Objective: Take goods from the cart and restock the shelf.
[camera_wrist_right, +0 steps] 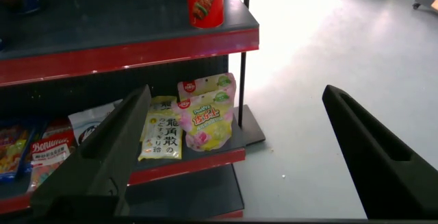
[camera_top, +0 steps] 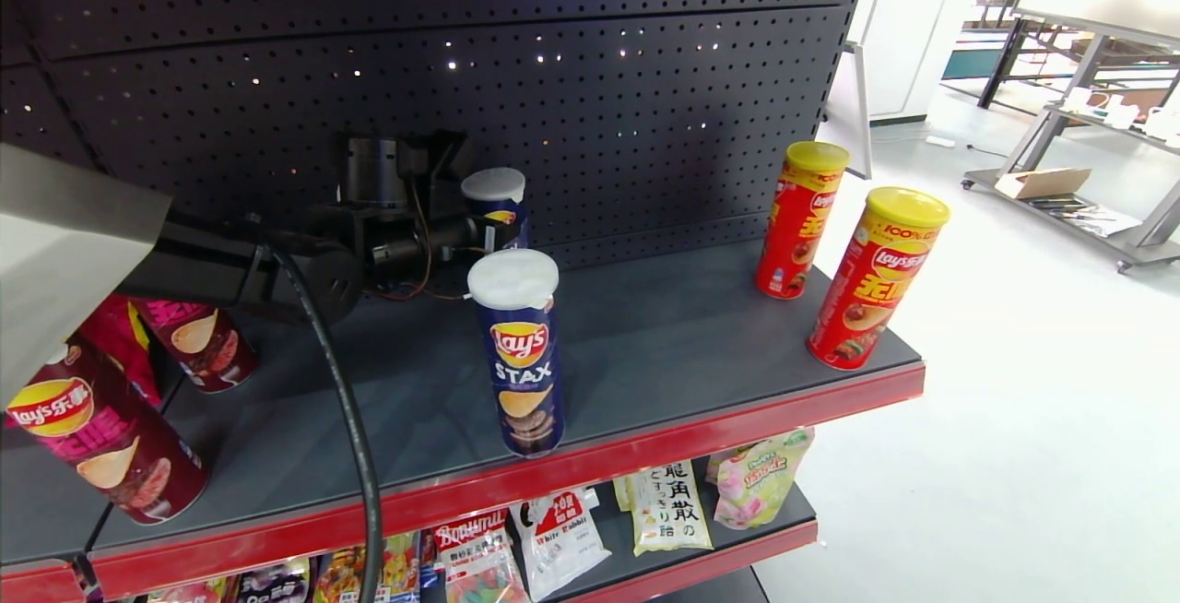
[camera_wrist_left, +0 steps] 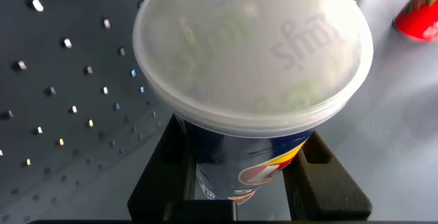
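Left gripper (camera_wrist_left: 246, 183) is deep over the dark grey metal shelf board with a red front lip (camera_top: 664, 326). Its two black fingers (camera_wrist_left: 168, 176) are pressed on either side of a dark blue cylindrical crisp can with a frosted white plastic lid (camera_wrist_left: 253, 46). Held can is upright, just in front of the black perforated back panel (camera_top: 599, 77). Touching or apart there: cannot tell. Its base is hidden in the head view.

A second dark blue can with a white lid (camera_top: 518, 354) stands upright near the front lip, directly in front of the held one. From it, bare board runs rightward to a rear red can with a yellow lid (camera_top: 798, 220) at mid-depth. A front red can with a yellow lid (camera_top: 878, 278) stands close to the lip and the shelf's right end.

Left end is crowded: a front maroon can (camera_top: 111, 437) near the lip, a rear maroon can (camera_top: 203, 340) behind it, beside the arm.

Right gripper (camera_wrist_right: 243, 162) is spread wide with nothing between its fingers. It faces the shelf's right end, with snack bags on the lower tier (camera_wrist_right: 205, 114) and open pale floor (camera_wrist_right: 328, 66) beyond.
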